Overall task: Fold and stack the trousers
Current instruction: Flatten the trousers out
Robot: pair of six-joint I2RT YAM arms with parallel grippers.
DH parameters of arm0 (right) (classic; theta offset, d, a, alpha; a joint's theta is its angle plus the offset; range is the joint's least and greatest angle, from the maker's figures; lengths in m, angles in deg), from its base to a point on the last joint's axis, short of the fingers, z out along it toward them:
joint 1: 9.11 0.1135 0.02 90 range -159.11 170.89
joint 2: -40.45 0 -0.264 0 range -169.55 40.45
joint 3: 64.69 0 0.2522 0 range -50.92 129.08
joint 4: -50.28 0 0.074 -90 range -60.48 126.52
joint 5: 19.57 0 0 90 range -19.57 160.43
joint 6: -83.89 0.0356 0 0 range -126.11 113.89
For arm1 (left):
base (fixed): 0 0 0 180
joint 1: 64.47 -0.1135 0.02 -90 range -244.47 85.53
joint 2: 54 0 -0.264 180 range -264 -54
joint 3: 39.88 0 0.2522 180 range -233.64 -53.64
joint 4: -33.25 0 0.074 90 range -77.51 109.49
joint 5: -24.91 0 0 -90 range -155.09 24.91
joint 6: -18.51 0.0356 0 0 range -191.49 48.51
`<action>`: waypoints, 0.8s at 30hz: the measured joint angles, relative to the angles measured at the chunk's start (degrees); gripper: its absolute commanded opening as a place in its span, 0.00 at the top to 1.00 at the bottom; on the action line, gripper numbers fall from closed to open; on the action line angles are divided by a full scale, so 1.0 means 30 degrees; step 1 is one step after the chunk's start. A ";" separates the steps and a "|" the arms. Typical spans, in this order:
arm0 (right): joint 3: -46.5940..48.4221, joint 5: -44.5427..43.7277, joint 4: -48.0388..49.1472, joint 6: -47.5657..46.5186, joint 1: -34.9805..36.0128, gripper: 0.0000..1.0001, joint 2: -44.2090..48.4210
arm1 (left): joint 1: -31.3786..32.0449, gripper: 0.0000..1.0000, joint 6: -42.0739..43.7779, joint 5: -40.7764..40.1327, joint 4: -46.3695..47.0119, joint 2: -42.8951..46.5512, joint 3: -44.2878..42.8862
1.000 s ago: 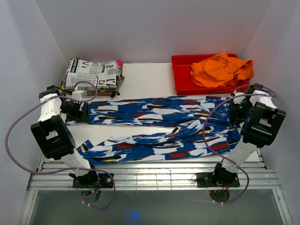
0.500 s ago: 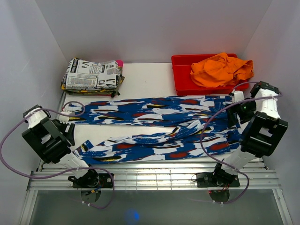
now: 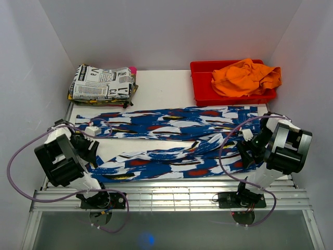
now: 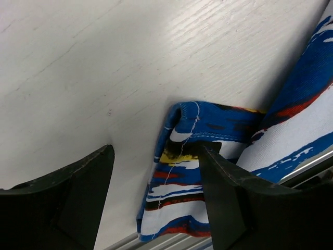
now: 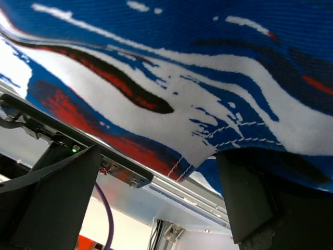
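The trousers (image 3: pixel 177 140), royal blue with white streaks, lie spread across the white table (image 3: pixel 161 91), waist at the right and both legs running left. My left gripper (image 3: pixel 87 150) stands open at the near leg's cuff. In the left wrist view the cuff (image 4: pixel 179 166) lies between the fingers (image 4: pixel 78 198), and the right-hand finger overlaps the cloth. My right gripper (image 3: pixel 245 153) hangs wide open at the near right waist corner. In the right wrist view that stitched corner (image 5: pixel 197 151) sits just above the gap between the fingers (image 5: pixel 250 198), ungripped.
A folded newspaper-print cloth stack (image 3: pixel 101 83) sits at the back left. A red bin (image 3: pixel 203 91) with orange cloth (image 3: pixel 244 75) stands at the back right. A slatted metal rail (image 3: pixel 166 187) runs along the near edge, under the cloth's hem (image 5: pixel 125 174). Walls close in on both sides.
Both arms left the far leg's cuff and far waist corner, swung outward, then came down at the near cuff and near waist corner. The right jaws opened wide.
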 measured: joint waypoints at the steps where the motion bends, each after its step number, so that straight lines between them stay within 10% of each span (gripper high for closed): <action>1: -0.0182 -0.0284 0.0313 0.0080 0.0029 0.03 0.0000 | 0.0364 0.32 -0.0138 -0.0095 0.0525 0.0430 0.0495; 11: -0.1086 -0.2776 0.1399 0.0452 0.0182 0.03 0.0546 | 0.0896 1.00 -0.0743 -0.0699 0.2295 0.2433 0.2470; 24: -0.1450 -0.3453 0.1872 0.0240 0.0124 0.04 0.0889 | -0.3541 1.00 -0.4248 0.0168 0.1574 -0.1188 -0.4153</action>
